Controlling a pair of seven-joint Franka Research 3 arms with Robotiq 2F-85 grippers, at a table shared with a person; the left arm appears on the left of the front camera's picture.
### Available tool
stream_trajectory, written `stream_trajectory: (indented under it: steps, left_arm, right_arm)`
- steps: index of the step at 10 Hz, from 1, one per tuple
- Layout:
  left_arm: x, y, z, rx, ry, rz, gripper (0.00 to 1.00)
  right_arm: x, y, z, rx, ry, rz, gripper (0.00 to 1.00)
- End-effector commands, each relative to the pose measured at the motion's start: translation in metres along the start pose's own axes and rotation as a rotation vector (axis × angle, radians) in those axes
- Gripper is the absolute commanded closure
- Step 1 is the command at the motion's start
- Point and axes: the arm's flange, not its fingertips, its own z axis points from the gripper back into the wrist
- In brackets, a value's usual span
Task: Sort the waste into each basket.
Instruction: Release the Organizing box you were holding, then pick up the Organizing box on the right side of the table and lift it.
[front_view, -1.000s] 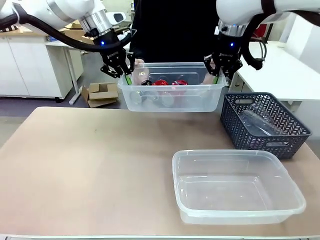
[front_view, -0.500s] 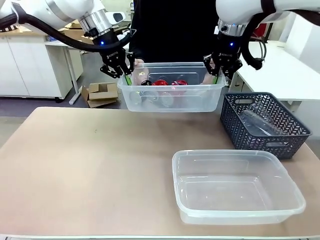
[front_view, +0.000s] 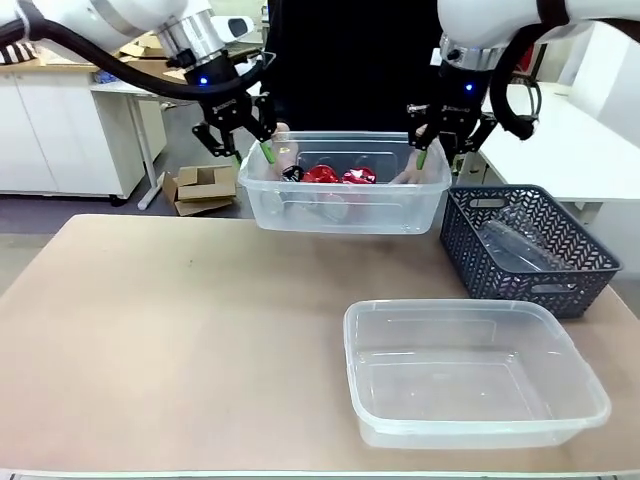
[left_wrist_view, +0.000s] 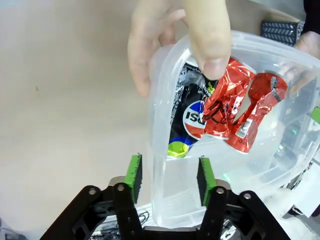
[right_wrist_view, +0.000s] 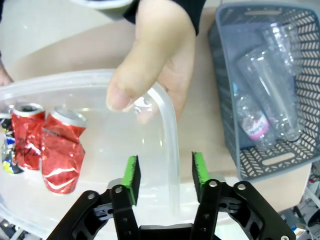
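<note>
Counter at 12 o'clock, I see my left tool and right tool now spread astride the tub rim they pinched earlier, person's hands holding it

The left half of the table lies open; an empty clear tub and slate-blue basket crowd its right

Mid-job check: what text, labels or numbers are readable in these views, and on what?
"IS", dark letters, the rest cut off: on the dark multicoloured packet in the clear tub.
Black print and barcode on the red crushed cans: too crumpled to read.
Pink label on a bottle in the slate-blue basket: too small to read.
</note>
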Motion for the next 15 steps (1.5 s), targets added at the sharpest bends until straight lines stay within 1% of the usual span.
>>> stream_trajectory:
  steps: [1, 2, 6, 7, 8, 15]
  left_arm:
    - [-0.0109, 0.0066, -0.0065, 0.022, -0.021, 0.016, 0.0]
    - [-0.0118, 0.0085, -0.0053, 0.022, -0.023, 0.016, 0.0]
    - [-0.0084, 0.0085, -0.0017, 0.003, -0.033, 0.009, 0.0]
    - [-0.0083, 0.0085, -0.0025, -0.002, -0.027, 0.056, 0.0]
    - [-0.004, 0.0063, -0.0025, 0.004, -0.012, 0.012, 0.0]
    - [-0.004, 0.0063, -0.0025, 0.004, -0.012, 0.012, 0.0]
  right_arm:
    - [-0.0027, -0.0056, -0.0068, 0.006, -0.016, 0.021, 0.05]
    - [-0.0027, -0.006, -0.007, 0.007, -0.017, 0.022, 0.0]
    - [-0.003, -0.007, -0.0075, 0.02, -0.018, 0.011, 0.0]
    - [-0.0005, -0.001, -0.0132, 0.012, -0.006, 0.029, 0.0]
    - [-0.0014, -0.0007, -0.0037, 0.001, -0.002, 0.0, 0.0]
    - [-0.0014, -0.0007, -0.0037, 0.001, -0.002, 0.0, 0.0]
